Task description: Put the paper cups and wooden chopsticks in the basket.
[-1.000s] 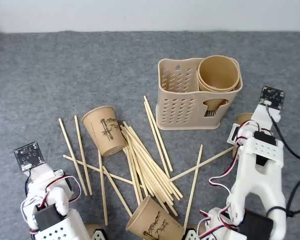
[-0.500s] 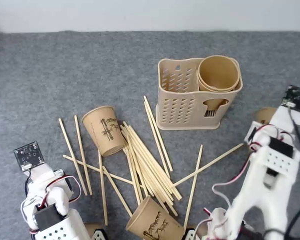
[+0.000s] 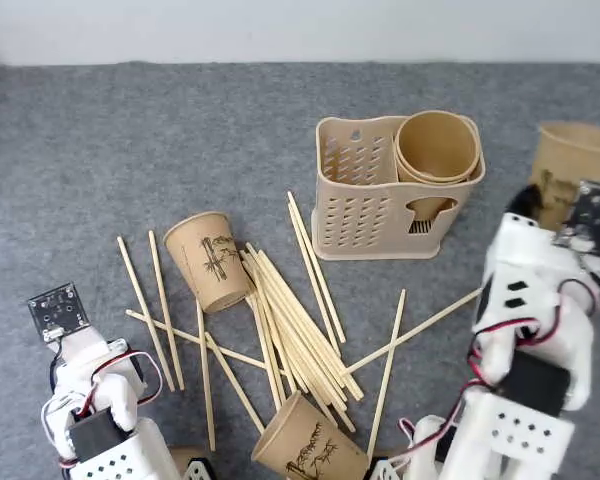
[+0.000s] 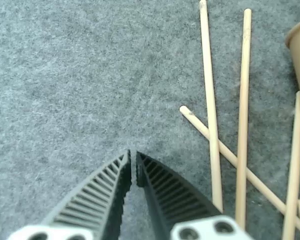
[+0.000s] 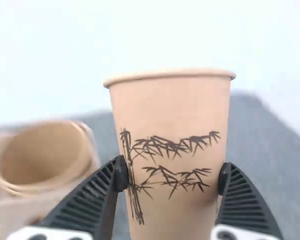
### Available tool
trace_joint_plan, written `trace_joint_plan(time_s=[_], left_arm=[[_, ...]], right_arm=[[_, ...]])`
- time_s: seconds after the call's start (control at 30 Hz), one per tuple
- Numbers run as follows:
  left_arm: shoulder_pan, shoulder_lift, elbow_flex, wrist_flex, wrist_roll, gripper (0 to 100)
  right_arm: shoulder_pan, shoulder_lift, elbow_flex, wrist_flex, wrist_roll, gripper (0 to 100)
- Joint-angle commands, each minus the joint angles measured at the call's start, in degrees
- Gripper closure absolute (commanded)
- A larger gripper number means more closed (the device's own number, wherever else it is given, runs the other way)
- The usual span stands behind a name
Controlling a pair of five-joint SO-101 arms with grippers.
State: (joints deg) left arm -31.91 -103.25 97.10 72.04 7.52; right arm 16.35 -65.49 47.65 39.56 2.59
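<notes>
Squarely in right claw (image 5: 173, 175), upright paper cup (image 5: 170, 120)

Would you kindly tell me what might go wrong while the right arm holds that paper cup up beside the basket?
1. The right end effector pinches the paper cup by its thin sides, so it may crush or slip.
2. One compartment of the basket already holds stacked cups, so an off-centre descent may catch the rim or tip the basket.

Basket (image 3: 352, 215) half free (cups (image 3: 437, 147) beside)
</notes>
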Motion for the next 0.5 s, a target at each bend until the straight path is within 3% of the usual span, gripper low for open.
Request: trace_joint_plan(time_s=[0.0,0.23,0.47], left_arm=[[-0.3,-0.8,-0.7,-0.2,-0.1,98],[-0.3,-0.8,-0.7,-0.2,-0.1,98],[-0.3,-0.8,-0.7,-0.2,-0.1,98]], right_arm=[[-6.4,-1.8,-2.8,-6.5,0.7,79.1],[-17.0,2.9,-2.5,-18.0,0.7,79.1],[-18.0,16.2,-2.5,-28.4,0.4,79.2]])
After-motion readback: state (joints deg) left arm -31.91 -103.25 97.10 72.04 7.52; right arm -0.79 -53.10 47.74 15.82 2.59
